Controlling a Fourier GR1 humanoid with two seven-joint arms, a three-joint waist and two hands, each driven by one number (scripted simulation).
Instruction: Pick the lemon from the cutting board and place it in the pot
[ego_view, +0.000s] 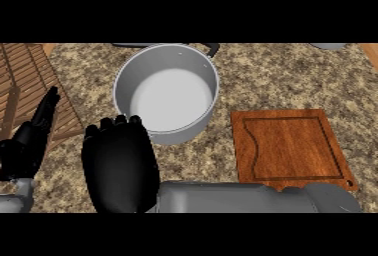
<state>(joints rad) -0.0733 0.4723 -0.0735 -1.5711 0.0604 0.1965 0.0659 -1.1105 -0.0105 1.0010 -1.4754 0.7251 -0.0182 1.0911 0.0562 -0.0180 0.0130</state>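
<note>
The right robot hand (118, 165) sits low and left of centre in the frame. Its black back is turned up towards me, and its grey forearm (244, 197) comes in along the lower edge from the right. From here I cannot tell how far it is closed or whether it holds anything, because the back of the hand covers whatever is beneath it.

The pot (173, 136) stands just above it, upper centre, and the top of the hand overlaps its near wall. The board (291, 147) lies at the right, well apart from the hand, and its top shows only wood. I can't see the lemon anywhere. It is not on the board, and what I can see of the pot's pale floor is bare. My guess is that it is tucked under the hand and this is the carry to the pot.

If so, the hand needs to rise enough to clear the rim, travel up the frame until it is over the middle of the opening, and only then let go. Releasing at the near wall risks the lemon bouncing off onto the counter (280, 80).

The left robot hand (29, 140) rests open at the left edge, fingers up. A slatted wooden panel (26, 75) at upper left and a grey object (328, 46) at the top right are both cut off.
</note>
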